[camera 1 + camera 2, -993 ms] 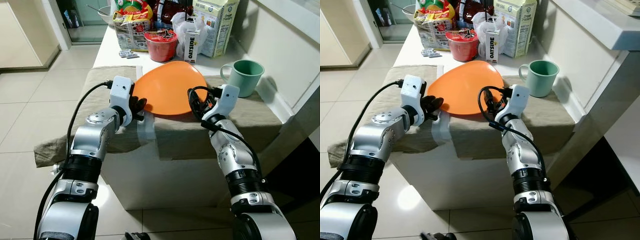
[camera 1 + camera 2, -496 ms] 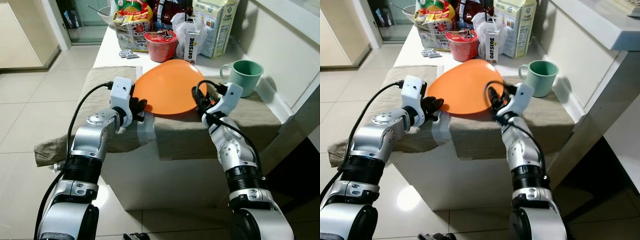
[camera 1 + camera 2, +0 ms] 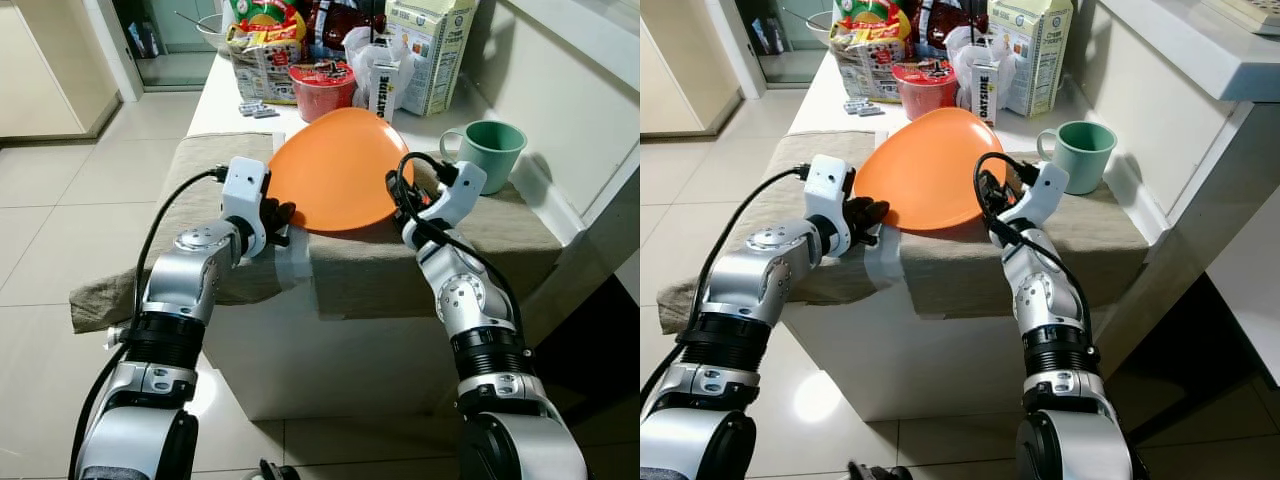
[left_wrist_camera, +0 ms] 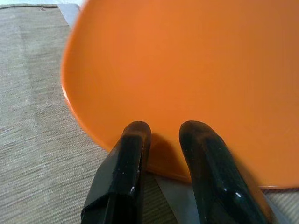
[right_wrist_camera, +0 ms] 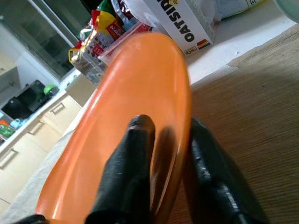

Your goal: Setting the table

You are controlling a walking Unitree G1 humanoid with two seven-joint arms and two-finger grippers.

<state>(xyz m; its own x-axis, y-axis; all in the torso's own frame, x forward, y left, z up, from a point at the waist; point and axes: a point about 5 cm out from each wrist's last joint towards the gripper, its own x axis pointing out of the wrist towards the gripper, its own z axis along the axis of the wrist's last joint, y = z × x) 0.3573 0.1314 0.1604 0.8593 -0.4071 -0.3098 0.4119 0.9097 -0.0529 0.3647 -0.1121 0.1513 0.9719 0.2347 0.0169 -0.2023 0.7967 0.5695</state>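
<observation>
Both arms are reaching over the cloth-covered bench [image 3: 500,235]; the right gripper [image 5: 163,140] is clamping the plate [image 3: 340,175] by its rim, 1 finger on each face, tilting it up; the left gripper [image 4: 166,135] is open over its near edge; a green mug [image 3: 492,152] is standing just beside.

Bright, even indoor light from overhead — the head views are sharp, with no motion blur. A pale glare patch sits on the floor tiles [image 3: 200,385] below the bench [image 3: 420,270], whose front lies in soft shadow. The plate [image 4: 196,60] close to the right wrist looks slightly soft — the packets [image 5: 100,37] behind are out of focus.
</observation>
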